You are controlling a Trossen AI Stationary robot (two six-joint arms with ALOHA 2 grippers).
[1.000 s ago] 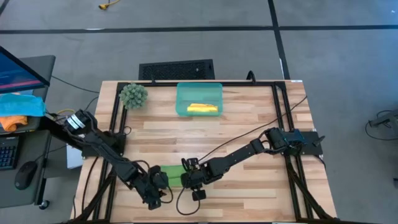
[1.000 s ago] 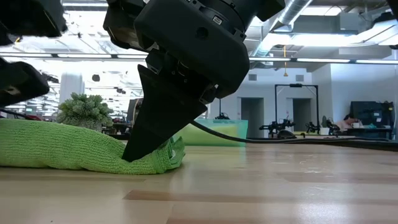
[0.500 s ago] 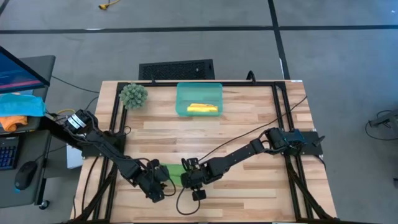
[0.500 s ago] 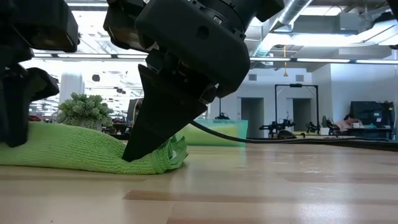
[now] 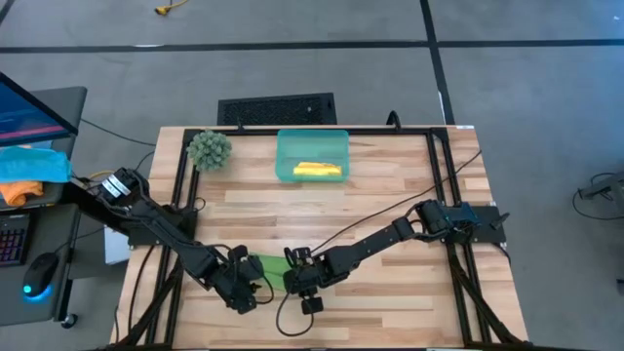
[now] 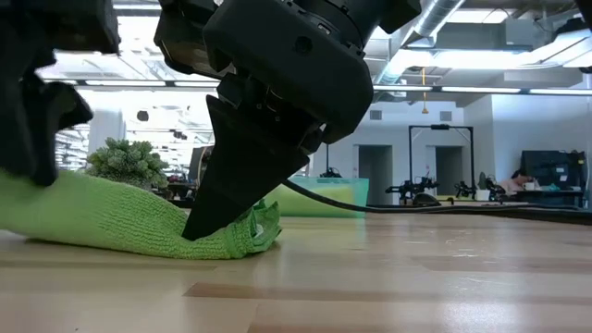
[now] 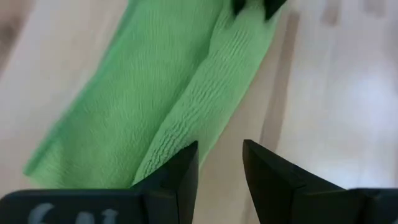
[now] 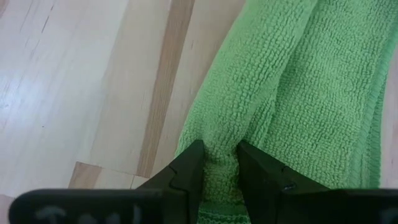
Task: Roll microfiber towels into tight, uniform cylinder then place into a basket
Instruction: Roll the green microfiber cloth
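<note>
From above, the lime green towel [image 5: 270,269] lies near the tabletop's front edge, between both hands; the yellow towel [image 5: 318,170] already sits in the basket [image 5: 286,156]. Low down, the right hand [image 6: 199,231] pins one end. Its wrist view shows fingers pinching a fold; the left hand [image 7: 219,163] hovers, fingers parted. Best keep tension even while rolling.

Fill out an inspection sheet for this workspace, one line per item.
Surface: wooden table.
Job's things: yellow towel lies in the teal basket; green towel lies folded on the front of the table.
Clutter: fuzzy green plant at a back corner.
End effectors: right end effector pinches the green towel's end; left end effector open at its other end.
Cables: black cable crosses the table.
Surroundings: cyan cloth, side desk, computer mouse.
</note>
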